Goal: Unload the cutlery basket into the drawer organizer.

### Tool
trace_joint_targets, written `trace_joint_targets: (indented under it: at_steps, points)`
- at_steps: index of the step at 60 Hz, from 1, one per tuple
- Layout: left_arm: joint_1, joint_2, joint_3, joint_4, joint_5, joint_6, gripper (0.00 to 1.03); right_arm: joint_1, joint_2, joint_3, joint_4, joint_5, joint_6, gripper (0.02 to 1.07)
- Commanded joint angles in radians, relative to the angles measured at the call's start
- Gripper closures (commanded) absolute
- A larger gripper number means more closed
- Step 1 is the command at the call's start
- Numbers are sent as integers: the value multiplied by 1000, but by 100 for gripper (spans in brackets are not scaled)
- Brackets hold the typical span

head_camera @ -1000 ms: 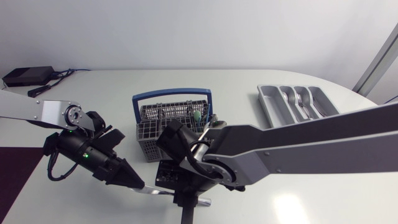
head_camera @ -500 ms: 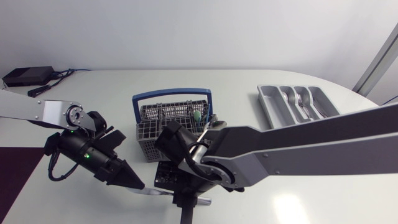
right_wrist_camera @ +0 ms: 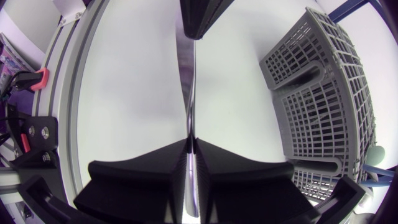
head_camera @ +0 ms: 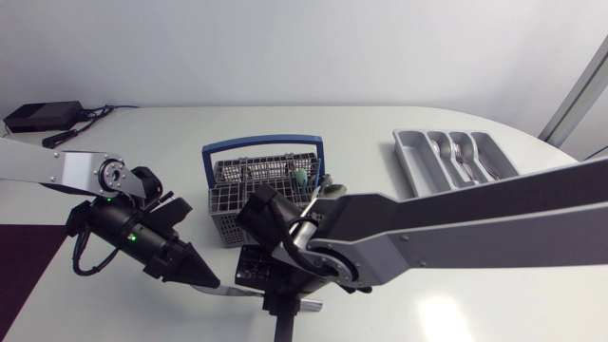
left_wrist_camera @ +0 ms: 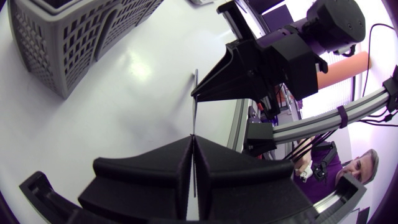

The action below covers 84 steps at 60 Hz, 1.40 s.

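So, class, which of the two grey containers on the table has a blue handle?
The mesh cutlery basket in the middle; the flat divided tray at the right has no handle.

Grey lattice basket [head_camera: 228, 199], blue handle [head_camera: 261, 144]; silver organizer [head_camera: 408, 158].

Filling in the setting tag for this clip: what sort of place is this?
Probably a robotics lab bench, not a kitchen: a plain white table, a left arm and right arm holding one piece of cutlery between them, and a cutlery basket and drawer organizer standing loose on the tabletop.
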Motion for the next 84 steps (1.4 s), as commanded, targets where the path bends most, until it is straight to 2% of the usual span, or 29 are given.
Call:
trace_joint_targets:
  at_steps: [1, 3, 5, 12, 16, 22, 39, 44, 54, 61, 70, 84]
  points:
    - [-2, -18, 12, -21, 21, -22, 100, -6, 12, -18, 40, 22, 39, 95]
    - [0, -19, 12, -21, 21, -22, 100, -6, 6, -22, 42, 22, 39, 91]
    - [0, -21, 13, -21, 21, -22, 100, -7, -2, -27, 45, 22, 39, 82]
    - [0, -27, 13, -21, 21, -22, 100, -17, -33, -42, 40, 13, 27, 37]
    - [0, -39, 12, -18, 19, -22, 100, -32, -40, -41, 29, -12, 2, 21]
    - [-3, -65, 6, -6, 19, -22, 100, -55, -54, -24, -1, -82, -19, 21]
    - [-13, -140, -7, 10, -8, -29, 100, -47, -30, 16, -24, -131, -19, 21]
    - [-20, -148, -7, 11, -8, -32, 100, -47, -7, 33, -24, -153, -13, 22]
    - [-23, -153, -11, 17, -8, -36, 100, -27, 33, 56, -21, -170, 1, 44]
    - [-20, -154, -11, 19, -8, -36, 100, -24, 53, 62, -21, -173, 6, 65]
    - [-16, -156, -14, 24, -10, -34, 100, -27, 56, 56, -24, -173, 10, 97]
    - [-9, -156, -21, 40, -14, -34, 100, -38, 41, 34, -27, -167, 12, 101]
